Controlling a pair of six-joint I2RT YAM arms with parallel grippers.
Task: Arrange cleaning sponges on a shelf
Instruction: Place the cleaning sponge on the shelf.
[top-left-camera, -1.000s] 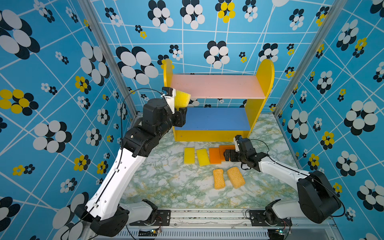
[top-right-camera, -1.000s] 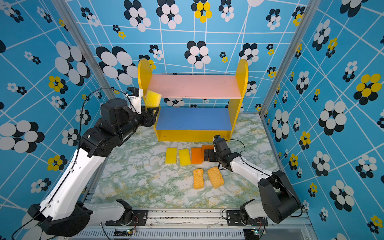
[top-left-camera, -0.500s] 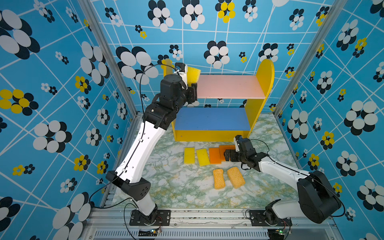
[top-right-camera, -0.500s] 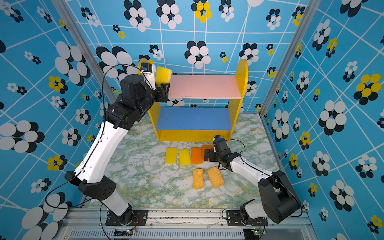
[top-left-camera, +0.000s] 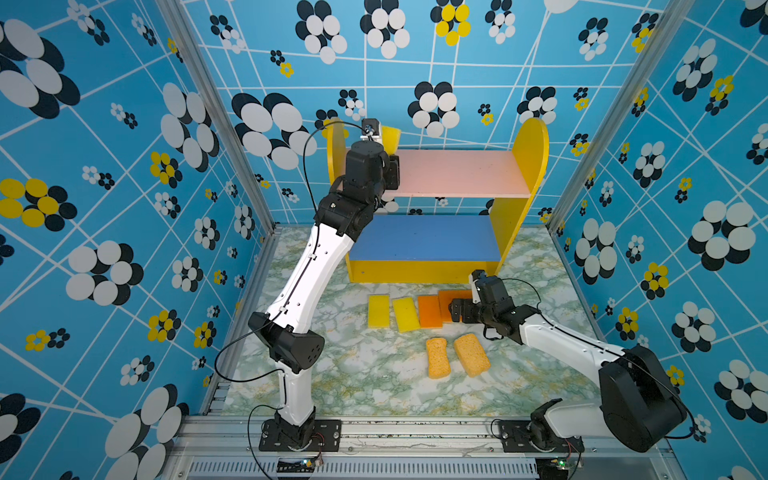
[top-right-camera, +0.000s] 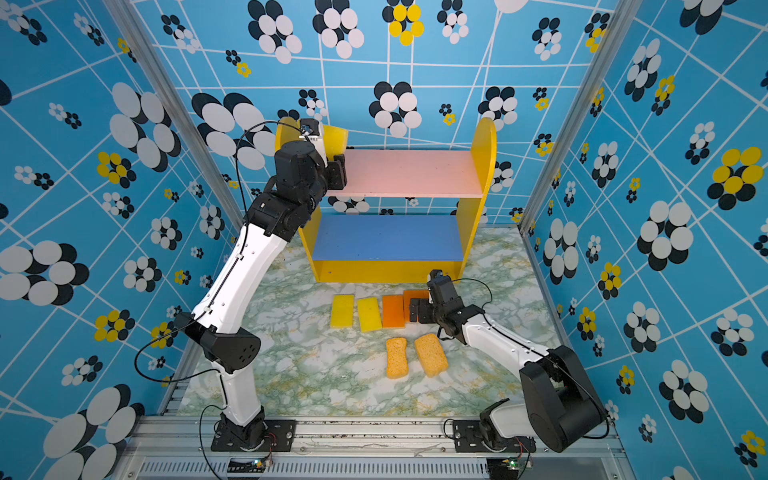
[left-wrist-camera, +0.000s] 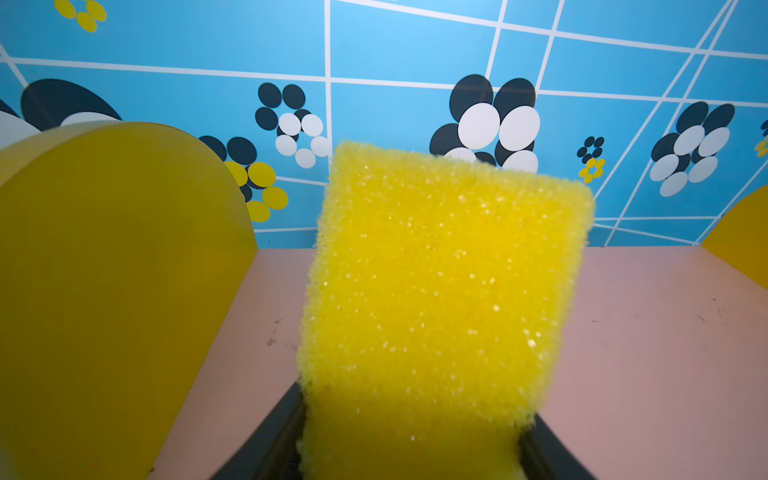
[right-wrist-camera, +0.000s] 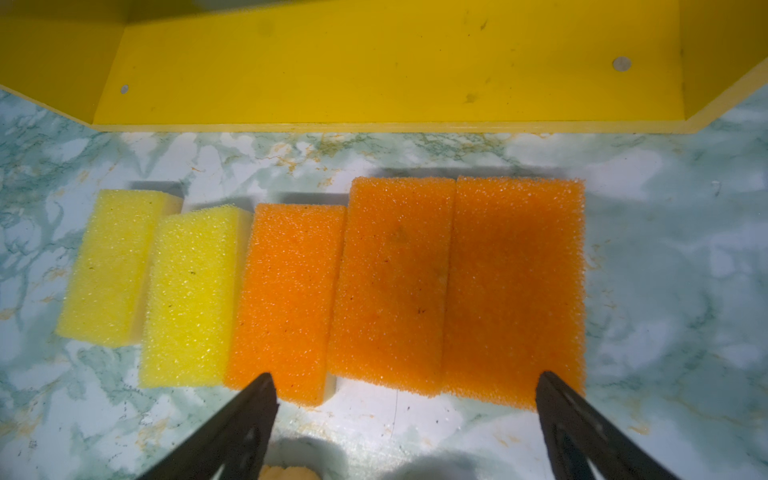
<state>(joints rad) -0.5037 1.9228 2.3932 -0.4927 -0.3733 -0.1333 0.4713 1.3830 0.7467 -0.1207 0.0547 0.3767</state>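
Bright, even light; wide-angle bending at edges; right wrist view dimmer.

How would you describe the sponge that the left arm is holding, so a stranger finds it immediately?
Find the shelf at the back, then its pink upper board. At that board's end the left gripper holds a yellow sponge upright in the air; all other sponges lie flat on the table.

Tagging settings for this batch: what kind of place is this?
Most likely a staged robot test cell, not a home: blue flower-patterned panels wall it in, both arms are bolted to a metal rail, and a small toy-like shelf stands on a marble-print table.
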